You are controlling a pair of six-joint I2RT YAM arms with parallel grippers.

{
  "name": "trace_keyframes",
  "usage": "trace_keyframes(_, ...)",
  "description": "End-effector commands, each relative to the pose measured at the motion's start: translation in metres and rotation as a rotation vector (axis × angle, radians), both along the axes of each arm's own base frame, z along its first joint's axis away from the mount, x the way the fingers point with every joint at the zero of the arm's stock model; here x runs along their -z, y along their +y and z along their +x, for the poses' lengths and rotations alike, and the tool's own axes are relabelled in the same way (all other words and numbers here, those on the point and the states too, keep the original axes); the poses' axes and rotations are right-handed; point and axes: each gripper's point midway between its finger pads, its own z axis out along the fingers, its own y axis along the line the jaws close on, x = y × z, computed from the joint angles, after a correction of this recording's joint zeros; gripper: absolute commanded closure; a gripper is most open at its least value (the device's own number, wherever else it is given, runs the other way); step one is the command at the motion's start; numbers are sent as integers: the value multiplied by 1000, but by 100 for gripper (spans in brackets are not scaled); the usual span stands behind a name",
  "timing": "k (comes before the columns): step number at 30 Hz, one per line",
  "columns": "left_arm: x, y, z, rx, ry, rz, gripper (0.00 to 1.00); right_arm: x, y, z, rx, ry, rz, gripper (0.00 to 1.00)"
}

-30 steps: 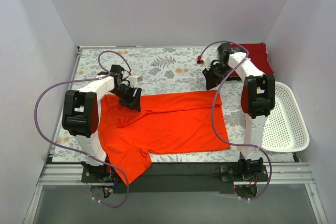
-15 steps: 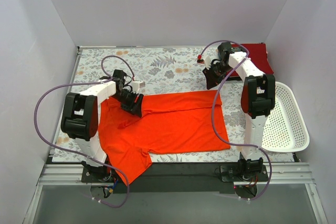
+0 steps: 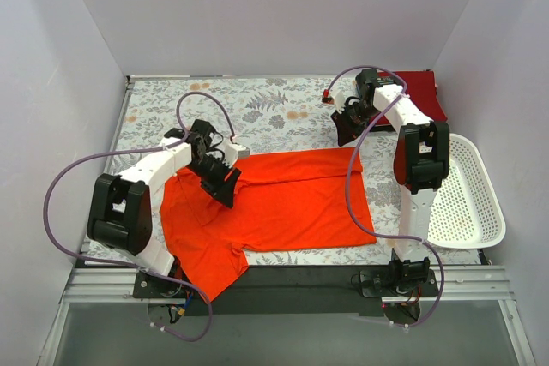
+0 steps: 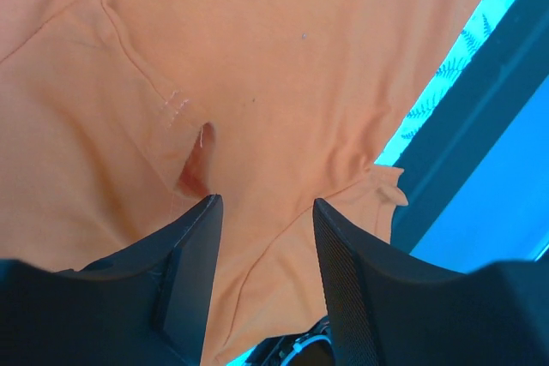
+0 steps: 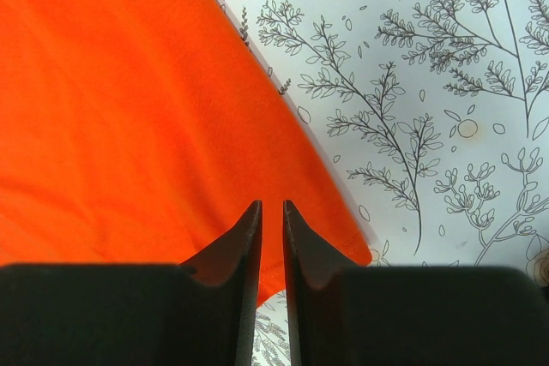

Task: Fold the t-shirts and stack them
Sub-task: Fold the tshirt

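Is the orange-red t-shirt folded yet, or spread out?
Mostly spread. The orange-red t-shirt lies flat on the floral cloth, one sleeve hanging off the near edge; only its left side looks rumpled beneath the left gripper.

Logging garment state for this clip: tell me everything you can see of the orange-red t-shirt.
The orange-red t-shirt is plain, soft, matte knit cloth with stitched seams. It lies spread and mildly wrinkled on the floral cloth, with a crease near its far edge. Its near-left part hangs past the table's near edge. The left gripper is open just above its left half. The right gripper, nearly closed, is at its far right corner; whether it pinches cloth is unclear.
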Motion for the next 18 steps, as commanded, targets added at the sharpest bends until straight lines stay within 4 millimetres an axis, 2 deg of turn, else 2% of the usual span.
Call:
trace_keyframes(1, -31, -1, 11, 13, -81, -61, 55, -10, 5, 7, -9, -23, 15, 80)
trace_keyframes(3, -36, 0, 25, -62, -77, -85, 56, -11, 5, 8, -9, -27, 16, 80)
trace_keyframes(5, -32, 16, 51, -174, -78, -65, 58, -13, 8, 10, -16, -38, 14, 82)
trace_keyframes(8, -32, 54, 97, -394, -111, -21, 67, -9, 9, 10, -32, -48, -20, 87)
trace_keyframes(9, -38, 70, 117, -495, -135, -18, 69, -7, 12, 8, -43, -45, -28, 87)
trace_keyframes(11, -36, 108, 134, -651, -132, 5, 71, 0, 14, 7, -53, -42, -53, 87)
trace_keyframes(14, -33, 138, 147, -770, -138, 54, 72, 10, 10, 10, -55, -48, -99, 84)
trace_keyframes(18, -17, 186, 161, -969, -92, 89, 70, 17, 12, 19, -60, -84, -133, 77)
